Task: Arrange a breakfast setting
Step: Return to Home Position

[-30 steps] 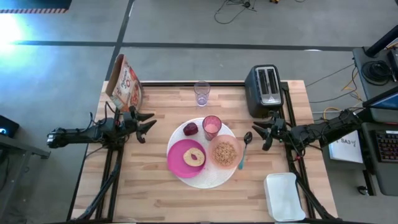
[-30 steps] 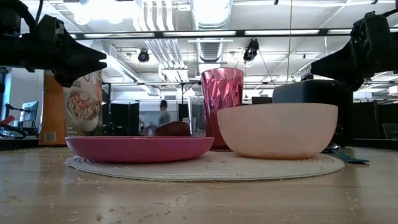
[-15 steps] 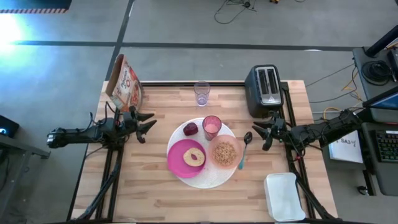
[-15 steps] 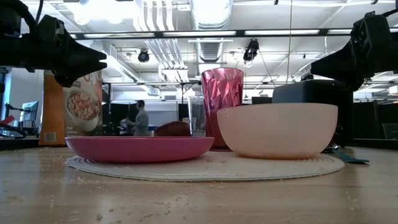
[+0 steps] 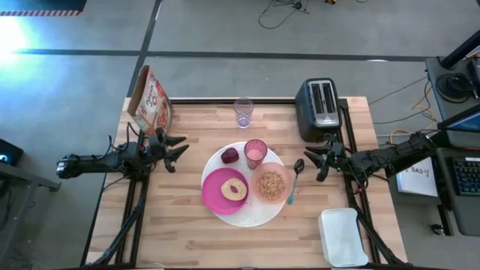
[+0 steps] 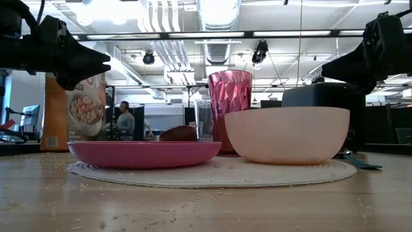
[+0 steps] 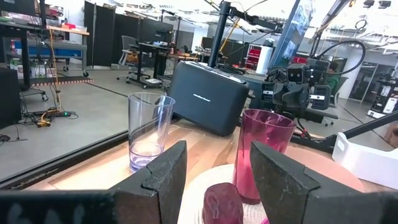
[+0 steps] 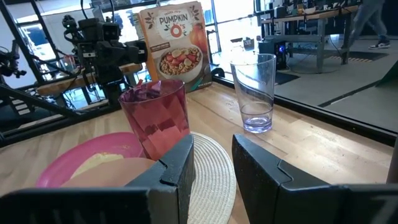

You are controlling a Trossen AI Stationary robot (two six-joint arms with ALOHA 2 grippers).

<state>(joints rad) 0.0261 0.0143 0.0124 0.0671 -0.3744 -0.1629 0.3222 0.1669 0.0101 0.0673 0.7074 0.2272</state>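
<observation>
Setting sits mid-tabletop (image 5: 172, 225), all on or beside a round white woven mat (image 5: 247, 217).

- Magenta plate (image 5: 214, 196): on the mat's left-near part. A bagel half (image 5: 235, 190) lies on it, cut face up.
- Peach bowl (image 5: 256, 189): on the mat's right part, just beside the magenta plate; whether they touch I cannot tell. It holds brown cereal (image 5: 271, 182).
- Pink tumbler (image 5: 255, 152): upright on the mat's far part, behind the bowl.
- Small red fruit (image 5: 229, 155): on the mat just left of the tumbler, behind the magenta plate.
- Teal-handled spoon (image 5: 294, 180): flat on the bare wood just beside the mat's right edge. Its dark head points to the far side and its handle to the near edge.

Off the mat:
- A clear glass (image 5: 243, 112) stands upright near the far edge.
- A black toaster (image 5: 320, 109) is at the far right.
- A cereal box (image 5: 150, 101) is at the far left corner.
- A white open container (image 5: 343, 236) is at the near right corner.

Arms:
- Left pincer (image 5: 180, 148): released, fingers spread, empty. It is raised above the wood left of the mat, apart from it.
- Right pincer (image 5: 309, 155): released with a narrower gap, empty. It is raised right of the spoon's head, in front of the toaster.

In the room behind, the low view shows a person (image 6: 123, 121) far off.
</observation>
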